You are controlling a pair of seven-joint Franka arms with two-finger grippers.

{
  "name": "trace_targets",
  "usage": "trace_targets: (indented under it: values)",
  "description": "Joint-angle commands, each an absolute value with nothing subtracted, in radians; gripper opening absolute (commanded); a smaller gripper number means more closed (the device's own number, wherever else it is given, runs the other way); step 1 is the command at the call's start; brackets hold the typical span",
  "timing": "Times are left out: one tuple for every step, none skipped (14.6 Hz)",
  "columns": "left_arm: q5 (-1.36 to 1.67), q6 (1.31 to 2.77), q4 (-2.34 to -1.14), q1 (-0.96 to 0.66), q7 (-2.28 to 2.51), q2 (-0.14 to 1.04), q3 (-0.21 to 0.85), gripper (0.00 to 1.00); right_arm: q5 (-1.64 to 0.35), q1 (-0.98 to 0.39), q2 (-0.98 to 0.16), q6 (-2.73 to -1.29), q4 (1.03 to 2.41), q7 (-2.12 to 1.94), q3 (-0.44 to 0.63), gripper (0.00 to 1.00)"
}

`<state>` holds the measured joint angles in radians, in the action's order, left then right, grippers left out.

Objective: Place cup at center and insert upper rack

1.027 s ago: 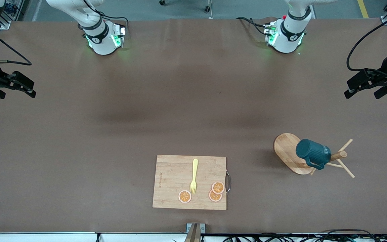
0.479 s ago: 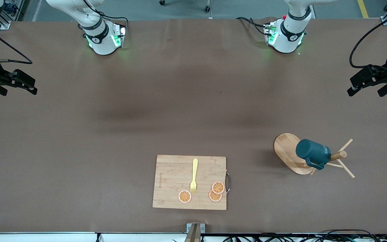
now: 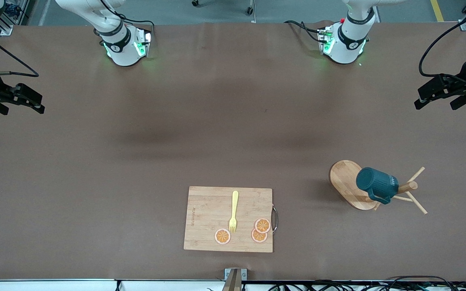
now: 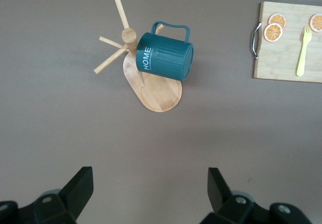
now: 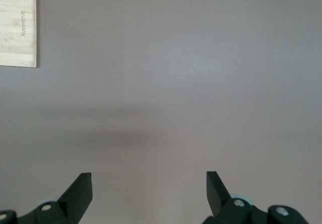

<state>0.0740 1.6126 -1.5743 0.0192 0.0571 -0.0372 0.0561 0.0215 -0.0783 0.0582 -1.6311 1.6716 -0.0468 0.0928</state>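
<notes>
- Since the earlier frame the left end effector (image 3: 438, 98) has shifted slightly, away from the front camera along the desk's (image 3: 136, 161) edge at the left arm's end; the right end effector (image 3: 22, 102) has barely moved, and nothing on the desk has changed place.
- Left end effector: fingers (image 4: 80, 189) spread wide apart, holding nothing, up in the air over bare desk, with the rack at about 12 o'clock in its wrist view.
- Right end effector (image 5: 149, 194): fingers wide apart, empty, over bare desk at the right arm's end.
- One cup (image 3: 376, 184), dark teal, hangs tilted on the upper rack (image 3: 350, 186), touching its post.
- One upper rack stands toward the left arm's end, at about 3 o'clock from the cutting board (image 3: 208, 220).
- One cutting board lies near the front camera's edge, carrying one yellow fork (image 3: 234, 211) and three orange slices (image 3: 222, 236).
</notes>
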Motion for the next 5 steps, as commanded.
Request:
trace_targets:
  values:
    - [0.014,1.595,-1.565,0.008,0.041,-0.041,0.066,1.0,0.035,-0.078,0.086,-1.624,1.69,-0.043,0.092,1.0]
    - [0.008,1.595,-1.566,0.012,0.04,-0.041,0.075,1.0,0.035,-0.077,0.086,-1.628,1.69,-0.043,0.092,1.0]
    - [0.008,1.595,-1.566,0.014,0.038,-0.043,0.077,1.0,0.035,-0.078,0.086,-1.629,1.69,-0.044,0.092,1.0]
    - [0.008,1.595,-1.566,0.014,0.038,-0.043,0.077,1.0,0.035,-0.078,0.086,-1.629,1.69,-0.044,0.092,1.0]
    - [0.008,1.595,-1.566,0.014,0.04,-0.043,0.077,1.0,0.035,-0.08,0.09,-1.634,1.693,-0.044,0.092,1.0]
